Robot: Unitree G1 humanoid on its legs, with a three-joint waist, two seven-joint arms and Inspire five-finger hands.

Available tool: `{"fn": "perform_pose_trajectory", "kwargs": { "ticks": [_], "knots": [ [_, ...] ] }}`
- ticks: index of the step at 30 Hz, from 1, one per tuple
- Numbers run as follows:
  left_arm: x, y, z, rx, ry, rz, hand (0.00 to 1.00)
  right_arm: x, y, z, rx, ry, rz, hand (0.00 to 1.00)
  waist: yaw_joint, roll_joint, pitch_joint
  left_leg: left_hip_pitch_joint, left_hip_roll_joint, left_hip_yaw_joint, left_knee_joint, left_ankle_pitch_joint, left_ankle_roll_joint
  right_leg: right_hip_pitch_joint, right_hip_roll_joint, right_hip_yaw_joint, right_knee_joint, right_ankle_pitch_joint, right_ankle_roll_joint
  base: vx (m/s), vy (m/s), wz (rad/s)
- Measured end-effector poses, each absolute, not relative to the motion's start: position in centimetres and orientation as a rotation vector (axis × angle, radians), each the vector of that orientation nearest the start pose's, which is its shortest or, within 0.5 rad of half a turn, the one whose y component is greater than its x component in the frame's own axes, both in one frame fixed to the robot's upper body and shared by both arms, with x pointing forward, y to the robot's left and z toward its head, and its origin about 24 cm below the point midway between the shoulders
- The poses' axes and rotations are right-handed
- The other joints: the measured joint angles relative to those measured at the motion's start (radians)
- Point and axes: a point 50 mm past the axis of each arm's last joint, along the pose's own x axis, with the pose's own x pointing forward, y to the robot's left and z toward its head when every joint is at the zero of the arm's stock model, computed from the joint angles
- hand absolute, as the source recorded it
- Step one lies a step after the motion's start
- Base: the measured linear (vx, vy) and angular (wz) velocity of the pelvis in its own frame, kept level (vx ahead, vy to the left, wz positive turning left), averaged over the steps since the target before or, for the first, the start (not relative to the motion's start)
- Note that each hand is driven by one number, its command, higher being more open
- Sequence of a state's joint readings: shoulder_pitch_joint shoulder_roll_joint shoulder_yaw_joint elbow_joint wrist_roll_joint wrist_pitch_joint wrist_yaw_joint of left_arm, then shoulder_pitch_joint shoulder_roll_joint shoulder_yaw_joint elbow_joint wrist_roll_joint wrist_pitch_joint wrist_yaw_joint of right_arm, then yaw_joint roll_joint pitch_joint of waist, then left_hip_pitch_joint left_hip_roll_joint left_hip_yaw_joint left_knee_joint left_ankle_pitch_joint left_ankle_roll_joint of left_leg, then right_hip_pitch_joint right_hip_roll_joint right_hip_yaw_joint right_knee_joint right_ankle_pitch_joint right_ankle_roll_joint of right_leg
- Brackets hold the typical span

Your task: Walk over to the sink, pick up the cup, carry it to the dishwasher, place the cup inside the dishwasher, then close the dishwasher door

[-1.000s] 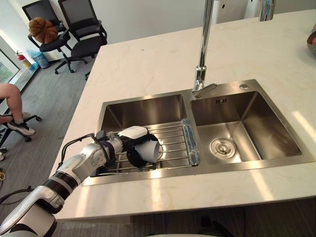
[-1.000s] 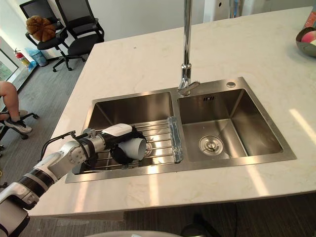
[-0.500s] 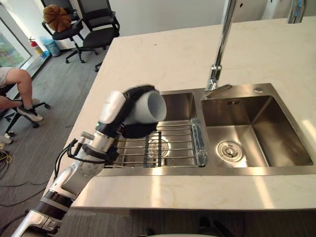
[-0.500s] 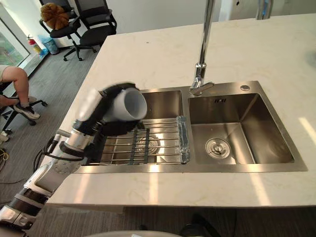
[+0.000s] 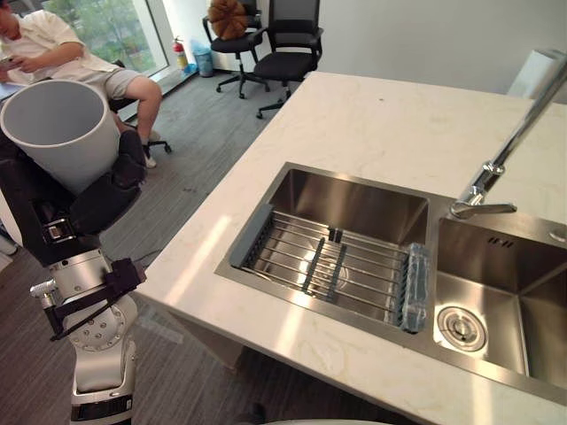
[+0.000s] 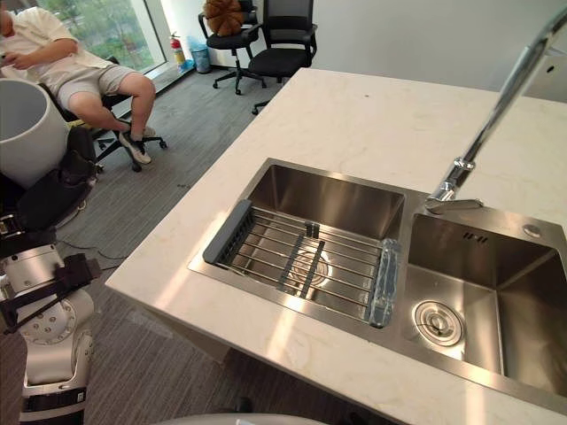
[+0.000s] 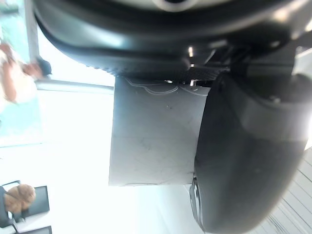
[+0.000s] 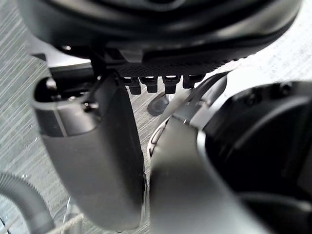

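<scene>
Presently, left hand [image 5: 93, 199] clasps the cup [image 5: 64, 133] mouth-up, well left of the sink [image 5: 363, 205]; a seated person [image 5: 62, 53] and chairs [image 5: 288, 40] lie beyond; right hand [image 8: 92, 161] state indeterminate.

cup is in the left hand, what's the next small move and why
Probably step off toward the dishwasher, keeping the cup level. The left hand is curled round it, open end up, out past the counter edge and clear of the sink, so the pickup looks done.
</scene>
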State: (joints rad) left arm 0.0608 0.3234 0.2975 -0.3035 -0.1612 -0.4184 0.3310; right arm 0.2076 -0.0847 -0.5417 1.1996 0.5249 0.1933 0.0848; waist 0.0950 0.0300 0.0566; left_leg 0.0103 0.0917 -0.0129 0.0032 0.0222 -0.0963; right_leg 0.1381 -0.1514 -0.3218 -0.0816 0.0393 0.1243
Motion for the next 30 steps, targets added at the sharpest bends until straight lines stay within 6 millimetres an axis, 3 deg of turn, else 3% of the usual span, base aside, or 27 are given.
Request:
{"fn": "perform_pose_trajectory", "kwargs": {
  "ticks": [3,11,14,17,22,23,24,25,26,30],
  "knots": [
    [19.8,26.5,16.3,0.098,-0.744,0.458,0.0,-1.2,-21.3,-17.5,0.802,1.297,-0.849,1.0,0.015,-0.002,-0.002,0.003,-0.009,-0.007,-0.008,0.003,0.003,0.0,-0.01,-0.008,0.01,-0.003,0.004,-0.04,0.017,0.1],
    [20.0,26.0,15.7,0.021,-0.691,0.345,0.0,-0.5,-21.3,-17.5,0.811,1.287,-0.88,1.0,0.014,-0.011,0.003,0.022,-0.006,0.023,-0.012,0.003,0.003,-0.038,-0.021,0.032,0.085,-0.031,0.003,-0.03,0.01,-0.12],
    [20.1,25.7,15.6,0.007,-0.687,0.342,0.0,0.2,-21.0,-17.5,0.827,1.262,-0.861,1.0,0.012,-0.028,0.014,0.015,-0.005,0.048,-0.012,-0.002,0.009,-0.08,-0.028,0.067,0.144,-0.061,-0.006,-0.05,0.021,-0.24],
    [20.7,24.8,15.4,-0.006,-0.686,0.322,0.0,0.1,-20.0,-17.6,0.847,1.246,-0.826,1.0,0.0,-0.065,0.019,-0.012,-0.016,0.034,0.006,-0.007,0.015,-0.143,-0.051,0.075,0.262,-0.126,-0.008,-0.03,0.004,0.12],
    [21.8,23.6,14.6,-0.027,-0.66,0.336,0.0,1.6,-20.1,-17.4,0.785,1.209,-0.742,1.0,0.007,-0.074,0.019,-0.111,-0.027,-0.011,0.116,-0.024,0.017,-0.183,-0.048,0.156,0.288,-0.132,0.009,0.0,0.013,0.3],
    [21.7,23.6,14.5,-0.048,-0.658,0.365,0.0,2.9,-20.6,-17.2,0.735,1.191,-0.695,1.0,0.019,-0.063,0.016,-0.148,-0.007,-0.008,0.142,-0.029,0.019,-0.181,-0.03,0.161,0.241,-0.111,0.019,-0.06,-0.02,-0.05],
    [21.8,23.6,14.5,-0.055,-0.659,0.374,0.0,3.2,-20.6,-17.2,0.716,1.193,-0.677,1.0,0.023,-0.06,0.018,-0.152,-0.001,-0.006,0.144,-0.029,0.019,-0.189,-0.022,0.182,0.269,-0.132,0.016,-0.07,-0.059,0.02],
    [21.9,23.8,14.1,-0.06,-0.639,0.398,0.0,3.5,-20.4,-17.1,0.699,1.198,-0.65,1.0,0.026,-0.062,0.018,-0.149,-0.006,-0.01,0.152,-0.027,0.016,-0.192,-0.014,0.217,0.342,-0.196,0.011,-0.02,-0.07,0.07],
    [21.9,24.0,13.8,-0.066,-0.629,0.413,0.0,3.4,-20.4,-17.1,0.687,1.205,-0.641,1.0,0.027,-0.063,0.017,-0.146,-0.009,-0.011,0.156,-0.027,0.015,-0.185,-0.013,0.226,0.346,-0.215,0.007,-0.04,-0.09,0.17],
    [22.0,23.6,13.4,-0.113,-0.619,0.428,0.0,3.9,-21.7,-16.8,0.65,1.194,-0.625,1.0,0.023,-0.012,0.046,-0.137,-0.001,-0.058,0.169,-0.012,-0.001,-0.169,0.006,0.189,0.429,-0.26,-0.014,-0.18,-0.078,0.36]
  ]
}}
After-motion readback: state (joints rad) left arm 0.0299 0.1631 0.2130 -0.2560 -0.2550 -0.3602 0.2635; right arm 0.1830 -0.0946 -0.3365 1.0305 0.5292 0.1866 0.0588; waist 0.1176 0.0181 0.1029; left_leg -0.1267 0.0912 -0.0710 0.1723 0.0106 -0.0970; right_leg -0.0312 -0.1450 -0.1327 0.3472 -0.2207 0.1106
